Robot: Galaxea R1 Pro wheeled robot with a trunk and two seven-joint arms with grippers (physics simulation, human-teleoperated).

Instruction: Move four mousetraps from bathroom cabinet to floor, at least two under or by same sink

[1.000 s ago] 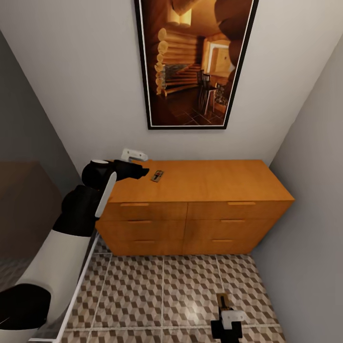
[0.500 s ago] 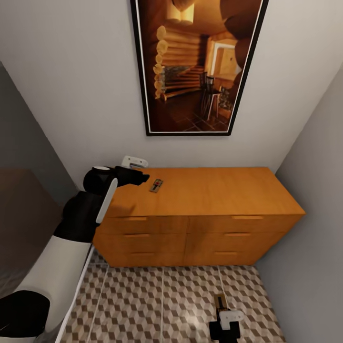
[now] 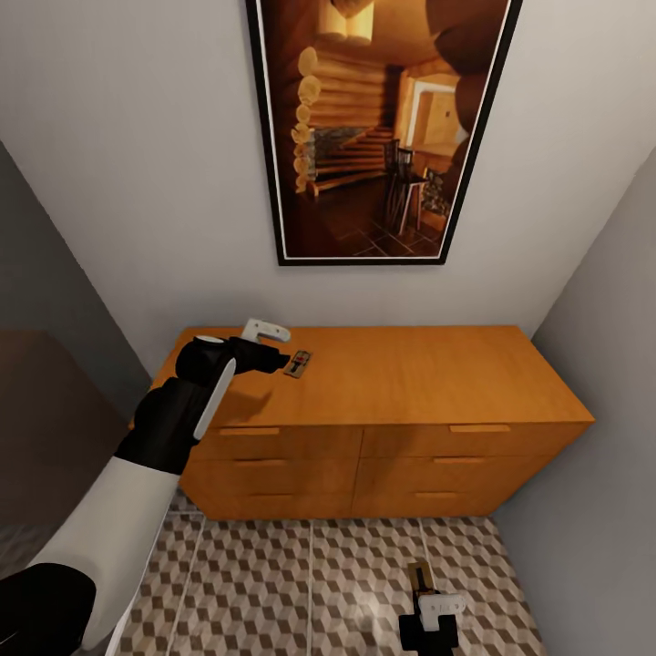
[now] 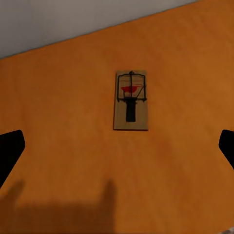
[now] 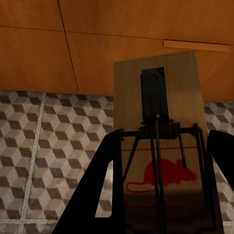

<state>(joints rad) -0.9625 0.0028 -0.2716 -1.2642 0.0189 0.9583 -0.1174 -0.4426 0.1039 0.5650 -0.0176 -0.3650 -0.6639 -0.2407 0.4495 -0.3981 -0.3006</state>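
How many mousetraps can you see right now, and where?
2. One small brown wooden mousetrap lies on the orange-brown cabinet top, just ahead of the open left gripper. Another mousetrap is held in the right gripper. Others may be hidden.

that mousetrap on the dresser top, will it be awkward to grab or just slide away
The mousetrap lies flat on the smooth cabinet top, so it may skid if nudged. It looks thin and stiff, probably light. The left gripper, jaws wide apart, likely needs to pinch its edges.
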